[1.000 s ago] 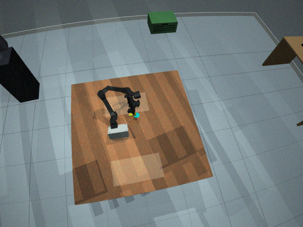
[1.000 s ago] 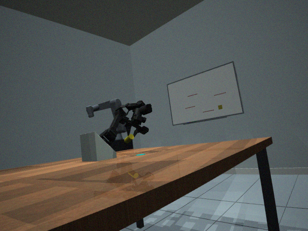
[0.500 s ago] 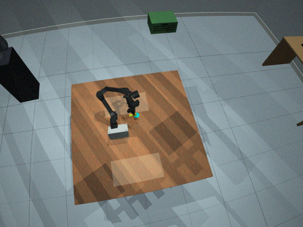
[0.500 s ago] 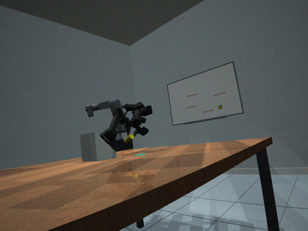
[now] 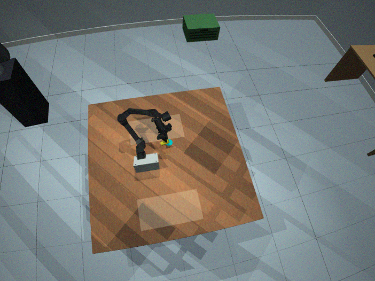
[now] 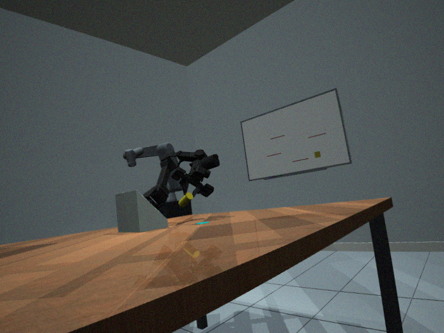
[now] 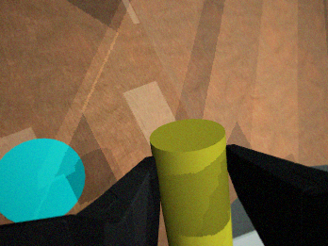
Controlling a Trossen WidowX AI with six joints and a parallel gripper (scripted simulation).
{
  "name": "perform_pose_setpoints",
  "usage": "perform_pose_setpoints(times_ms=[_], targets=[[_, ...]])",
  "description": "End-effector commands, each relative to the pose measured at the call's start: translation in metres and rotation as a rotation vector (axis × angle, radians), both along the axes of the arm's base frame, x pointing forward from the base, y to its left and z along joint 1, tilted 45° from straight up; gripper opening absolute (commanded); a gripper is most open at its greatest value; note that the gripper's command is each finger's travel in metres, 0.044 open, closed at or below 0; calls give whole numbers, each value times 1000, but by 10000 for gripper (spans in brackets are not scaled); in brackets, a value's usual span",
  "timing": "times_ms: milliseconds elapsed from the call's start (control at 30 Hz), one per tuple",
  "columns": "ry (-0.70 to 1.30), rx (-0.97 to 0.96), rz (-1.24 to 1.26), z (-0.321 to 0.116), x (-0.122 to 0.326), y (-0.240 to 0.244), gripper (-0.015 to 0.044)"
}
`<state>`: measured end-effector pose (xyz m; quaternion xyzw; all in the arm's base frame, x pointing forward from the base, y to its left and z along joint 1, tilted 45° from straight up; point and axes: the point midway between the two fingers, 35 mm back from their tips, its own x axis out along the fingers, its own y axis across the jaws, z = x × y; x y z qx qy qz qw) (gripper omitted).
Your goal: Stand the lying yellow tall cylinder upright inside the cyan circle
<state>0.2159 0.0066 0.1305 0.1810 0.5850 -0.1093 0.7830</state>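
Observation:
The yellow tall cylinder (image 5: 163, 143) (image 6: 185, 199) (image 7: 195, 194) is held in the air above the table, tilted, with its end face toward the wrist view's upper part. My gripper (image 5: 165, 141) (image 6: 189, 195) (image 7: 190, 160) is shut on it, one finger on each side. The cyan circle (image 5: 169, 142) (image 6: 202, 223) (image 7: 38, 180) lies flat on the table, lower and beside the cylinder. It shows at the left in the wrist view, partly covered by the left finger. The cylinder's near end is cut off in the wrist view.
The wooden table (image 5: 218, 180) (image 6: 92, 273) carries the arm's grey-white base block (image 5: 146, 162) (image 6: 127, 212), close to the cylinder. Two pale rectangles show on the table top in the top view. A green box (image 5: 201, 27) and a black cabinet (image 5: 24, 96) stand on the floor away from the table.

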Motion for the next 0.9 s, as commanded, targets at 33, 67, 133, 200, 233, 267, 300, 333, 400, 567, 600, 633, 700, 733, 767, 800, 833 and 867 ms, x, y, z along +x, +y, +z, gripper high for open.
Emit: perform_pose_setpoints(times_ms=[33, 67, 133, 200, 233, 267, 300, 333, 400, 567, 600, 633, 700, 733, 767, 800, 833, 867], targets=[[-30, -22, -15, 1, 0, -1, 105], [-35, -25, -17, 1, 0, -1, 105], [-44, -32, -22, 1, 0, -1, 105], [-54, -38, -27, 1, 0, -1, 105], [-59, -42, -29, 1, 0, -1, 105], [-64, -45, -32, 1, 0, -1, 105], [-70, -48, -34, 1, 0, -1, 105], [-75, -51, -36, 1, 0, -1, 105], [-85, -57, -41, 1, 1, -1, 105], [-111, -71, -54, 2, 1, -1, 105], [-117, -73, -57, 2, 1, -1, 105], [-122, -76, -59, 2, 1, -1, 105], [-133, -81, -65, 3, 1, -1, 105], [-139, -83, -67, 3, 2, -1, 105], [-144, -86, -70, 3, 2, -1, 105], [-150, -88, -73, 3, 2, -1, 105], [-155, -90, -75, 3, 2, -1, 105], [-161, -92, -78, 3, 2, -1, 105]])
